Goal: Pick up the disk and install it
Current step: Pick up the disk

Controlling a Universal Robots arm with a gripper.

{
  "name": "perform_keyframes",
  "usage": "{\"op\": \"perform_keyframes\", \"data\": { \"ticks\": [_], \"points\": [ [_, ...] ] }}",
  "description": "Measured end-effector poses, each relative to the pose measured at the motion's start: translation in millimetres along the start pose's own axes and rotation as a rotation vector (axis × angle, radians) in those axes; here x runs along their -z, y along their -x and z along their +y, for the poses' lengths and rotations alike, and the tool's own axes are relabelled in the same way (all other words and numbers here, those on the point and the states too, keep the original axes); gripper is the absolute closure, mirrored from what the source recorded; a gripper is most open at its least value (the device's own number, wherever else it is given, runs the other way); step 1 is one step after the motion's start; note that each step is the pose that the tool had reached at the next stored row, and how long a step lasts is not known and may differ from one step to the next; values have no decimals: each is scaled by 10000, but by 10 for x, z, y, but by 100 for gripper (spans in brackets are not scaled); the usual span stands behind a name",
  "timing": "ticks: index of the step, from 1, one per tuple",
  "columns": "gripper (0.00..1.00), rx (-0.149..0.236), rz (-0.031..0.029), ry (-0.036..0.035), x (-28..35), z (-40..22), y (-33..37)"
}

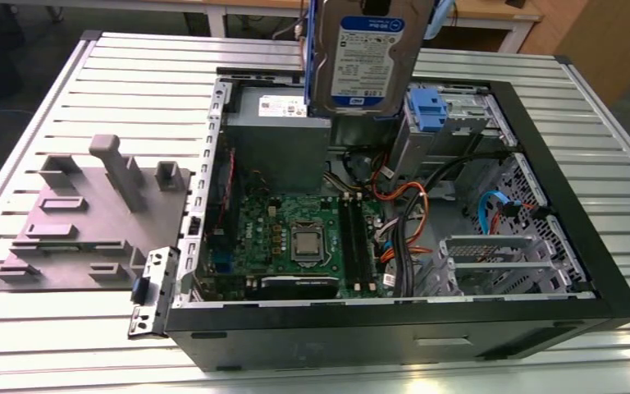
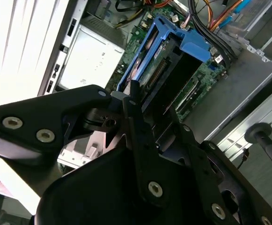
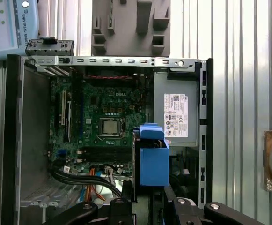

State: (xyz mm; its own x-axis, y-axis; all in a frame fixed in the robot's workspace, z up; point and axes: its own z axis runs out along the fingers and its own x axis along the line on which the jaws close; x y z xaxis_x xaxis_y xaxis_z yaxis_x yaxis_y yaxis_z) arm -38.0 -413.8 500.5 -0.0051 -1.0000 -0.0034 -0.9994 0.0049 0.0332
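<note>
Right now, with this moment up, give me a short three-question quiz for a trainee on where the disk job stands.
1. True or false: the disk already sits in a drive bay of the computer case.
2. What is the tool shut on? A the disk; B an orange cable; C the power supply.
3. Fill in: in the exterior view, the grey fixture lies on the table at the case's ____.
Key: 1 false, it hangs above the open case; 2 A; 3 the exterior view's left.
</note>
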Motion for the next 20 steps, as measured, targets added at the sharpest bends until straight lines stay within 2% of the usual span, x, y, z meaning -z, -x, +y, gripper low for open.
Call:
{"op": "perform_keyframes", "data": {
  "ticks": [20],
  "points": [
    [65, -7, 236, -2, 0, -2, -307]
  ]
}}
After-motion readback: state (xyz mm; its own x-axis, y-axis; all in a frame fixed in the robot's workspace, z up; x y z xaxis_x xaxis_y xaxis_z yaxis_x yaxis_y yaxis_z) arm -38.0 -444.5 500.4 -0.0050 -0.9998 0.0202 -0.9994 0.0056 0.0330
